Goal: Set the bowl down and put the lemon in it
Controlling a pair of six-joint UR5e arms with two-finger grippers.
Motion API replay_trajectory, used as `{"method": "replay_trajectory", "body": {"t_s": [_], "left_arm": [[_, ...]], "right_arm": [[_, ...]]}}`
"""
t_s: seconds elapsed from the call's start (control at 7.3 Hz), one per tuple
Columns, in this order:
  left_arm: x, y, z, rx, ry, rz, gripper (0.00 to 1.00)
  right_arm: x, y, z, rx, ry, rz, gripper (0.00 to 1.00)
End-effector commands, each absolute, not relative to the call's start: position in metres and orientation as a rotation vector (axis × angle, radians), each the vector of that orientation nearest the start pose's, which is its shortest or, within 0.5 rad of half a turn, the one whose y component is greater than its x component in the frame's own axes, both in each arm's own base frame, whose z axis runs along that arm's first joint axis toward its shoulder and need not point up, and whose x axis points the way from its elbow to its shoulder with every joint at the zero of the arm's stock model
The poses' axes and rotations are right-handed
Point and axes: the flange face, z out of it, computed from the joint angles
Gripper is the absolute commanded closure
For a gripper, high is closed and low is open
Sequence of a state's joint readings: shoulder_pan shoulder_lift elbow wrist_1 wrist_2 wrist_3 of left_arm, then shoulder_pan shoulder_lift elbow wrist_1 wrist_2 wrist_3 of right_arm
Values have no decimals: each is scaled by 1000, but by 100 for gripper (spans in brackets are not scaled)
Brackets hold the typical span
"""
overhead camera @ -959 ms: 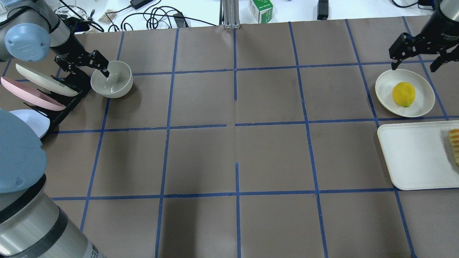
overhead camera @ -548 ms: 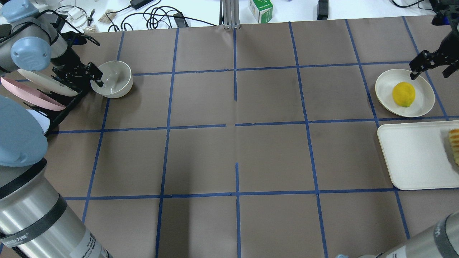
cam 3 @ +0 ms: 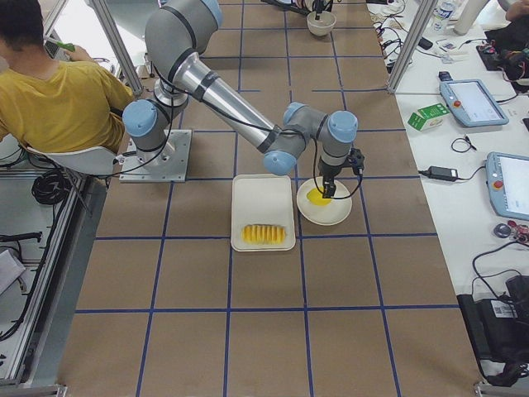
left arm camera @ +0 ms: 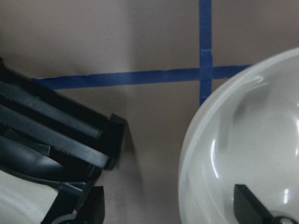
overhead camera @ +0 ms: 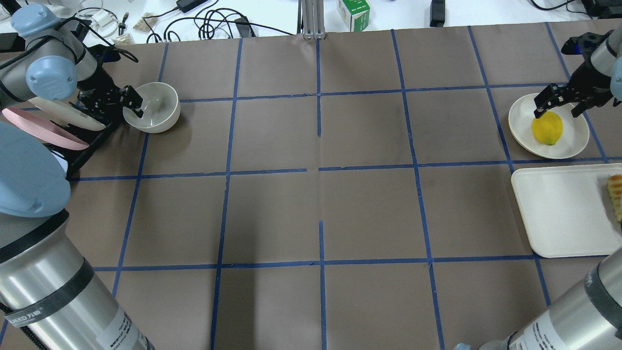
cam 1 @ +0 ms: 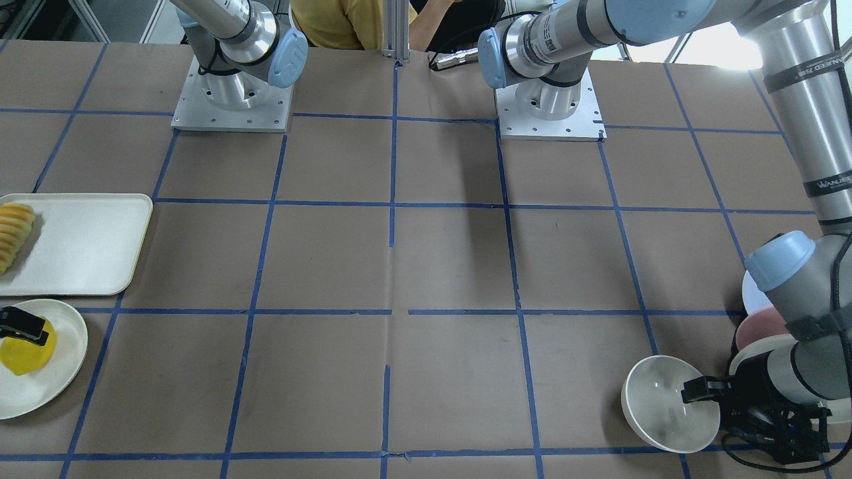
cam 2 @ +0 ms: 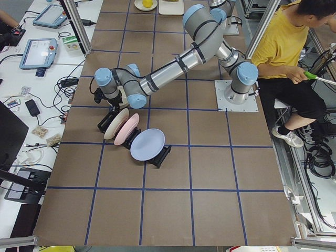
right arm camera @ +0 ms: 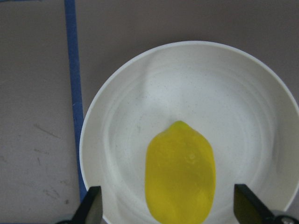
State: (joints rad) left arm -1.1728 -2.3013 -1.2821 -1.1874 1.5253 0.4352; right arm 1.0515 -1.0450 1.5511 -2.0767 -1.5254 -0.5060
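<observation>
The off-white bowl [overhead camera: 154,114] stands on the table at the far left, beside the plate rack; it also shows in the front view [cam 1: 665,406]. My left gripper [overhead camera: 130,104] is open at the bowl's rack-side edge. In the left wrist view one finger [left arm camera: 252,210] is inside the bowl [left arm camera: 243,140] and the other is outside. The yellow lemon [overhead camera: 547,128] lies on a flat cream plate [overhead camera: 576,141] at the far right. My right gripper [overhead camera: 557,108] is open just above the lemon [right arm camera: 181,172], one finger on each side.
A black rack with cream, pink and blue plates [overhead camera: 48,126] stands right beside the bowl. A white tray [overhead camera: 559,209] with orange-yellow sliced food [overhead camera: 616,194] lies next to the lemon's plate. Cables and a green box [overhead camera: 354,13] lie beyond the table's far edge.
My right gripper has come down and over the plate to straddle the lemon. My left gripper has come down from above the bowl to its rack-side rim. Bowl and lemon have not moved.
</observation>
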Motion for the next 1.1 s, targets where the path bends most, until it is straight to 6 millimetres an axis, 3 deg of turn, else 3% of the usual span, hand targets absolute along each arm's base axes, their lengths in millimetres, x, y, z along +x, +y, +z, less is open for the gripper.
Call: {"method": "replay_trajectory", "body": {"t_s": [0.0,0.14,0.27,0.41,0.55,0.68,0.82,0.96], "left_arm": [[152,-730,206,6,3207,57,90],[150,-728,208,7,3207,65,100],[150,-727,212,5,3204,62,100],[145,-728,221,18,3197,51,100],[127,-730,233,57,3184,41,100],[88,-727,251,93,3198,81,100],[23,-722,274,89,3196,78,100],[-55,-711,283,135,3207,74,100]], "right_arm": [[-212,-652,204,23,3108,-75,0],[-213,-652,201,35,3111,-64,0],[-212,-649,198,45,3107,-43,10],[-211,-646,198,57,3103,-16,51],[-210,-644,198,63,3094,25,88],[-212,-640,202,60,3115,85,100],[-209,-635,215,61,3102,123,100],[-205,-629,239,59,3103,122,100]]}}
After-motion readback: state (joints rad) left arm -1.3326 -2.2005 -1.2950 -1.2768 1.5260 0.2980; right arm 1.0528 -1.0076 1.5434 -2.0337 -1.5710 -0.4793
